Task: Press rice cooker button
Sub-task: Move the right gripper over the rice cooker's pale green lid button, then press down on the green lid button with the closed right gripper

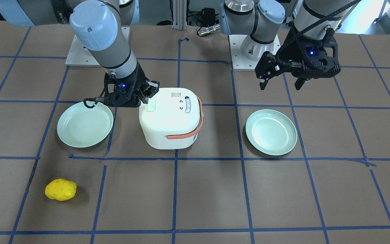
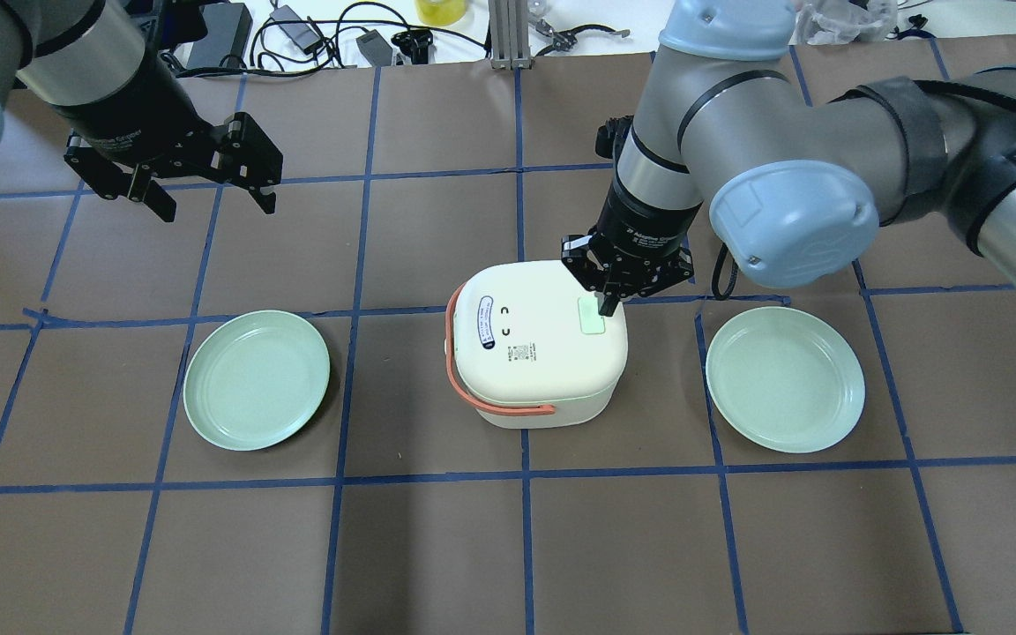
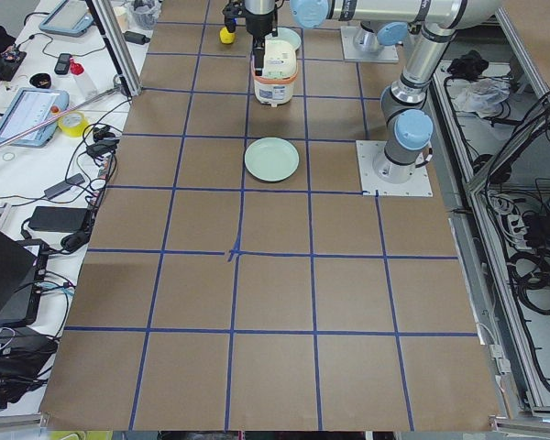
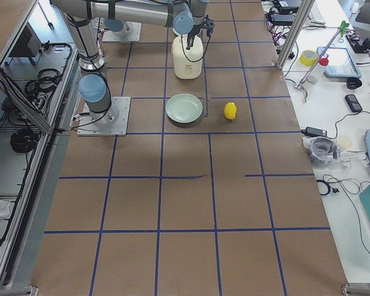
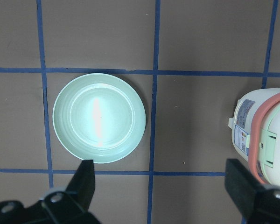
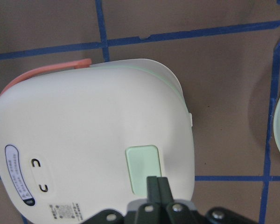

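Note:
A white rice cooker (image 2: 539, 344) with a salmon handle (image 2: 453, 353) stands mid-table. It also shows in the front view (image 1: 169, 117) and the right wrist view (image 6: 93, 144). Its pale green button (image 2: 593, 315) sits on the lid; it shows in the right wrist view (image 6: 143, 168) too. My right gripper (image 2: 607, 304) is shut, its closed fingertips (image 6: 157, 184) at the button's near edge, right above or touching it. My left gripper (image 2: 212, 203) is open and empty, held high over the table's far left; the left plate lies outside its fingers.
A pale green plate (image 2: 257, 379) lies left of the cooker and another (image 2: 786, 379) lies right of it. A yellow sponge-like lump (image 1: 60, 189) lies near the right plate. Blue tape lines grid the brown table. Cables and tools lie beyond the far edge.

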Robot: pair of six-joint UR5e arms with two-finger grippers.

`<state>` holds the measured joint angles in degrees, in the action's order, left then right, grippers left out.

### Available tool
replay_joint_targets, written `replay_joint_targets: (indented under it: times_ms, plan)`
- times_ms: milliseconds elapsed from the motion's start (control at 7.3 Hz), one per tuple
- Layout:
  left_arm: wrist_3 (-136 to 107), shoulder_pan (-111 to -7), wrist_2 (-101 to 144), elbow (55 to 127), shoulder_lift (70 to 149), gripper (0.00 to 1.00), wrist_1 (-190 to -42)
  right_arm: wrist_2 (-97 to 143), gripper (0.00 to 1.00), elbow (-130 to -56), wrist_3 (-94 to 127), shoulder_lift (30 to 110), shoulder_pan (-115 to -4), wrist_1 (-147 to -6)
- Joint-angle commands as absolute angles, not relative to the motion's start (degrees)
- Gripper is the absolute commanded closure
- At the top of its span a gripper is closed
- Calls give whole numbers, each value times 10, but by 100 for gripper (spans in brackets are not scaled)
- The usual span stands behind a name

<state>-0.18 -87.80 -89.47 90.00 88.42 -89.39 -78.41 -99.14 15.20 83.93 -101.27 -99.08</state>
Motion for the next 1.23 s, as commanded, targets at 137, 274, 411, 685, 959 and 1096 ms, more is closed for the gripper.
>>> replay_joint_targets:
  times_ms: [137, 274, 411, 685, 959, 1096]
  plan:
    - [-2, -878, -895, 900, 884, 0, -894, -777, 100, -991, 150, 834, -1015, -994]
    - [-2, -878, -895, 900, 884, 0, -894, -777, 100, -999, 149, 831, -1019, -998]
    - [-2, -878, -895, 900, 884, 0, -894, -777, 100, -1007, 150, 831, -1018, -1010]
    - [-2, -878, -895, 900, 884, 0, -894, -777, 100, -1008, 153, 831, -1019, -1015]
    - [-2, -878, -895, 900, 884, 0, -894, -777, 100, -1008, 153, 831, -1019, -1015]
    - [-2, -878, -895, 900, 884, 0, -894, -778, 100, -1009, 153, 831, -1019, -1014]
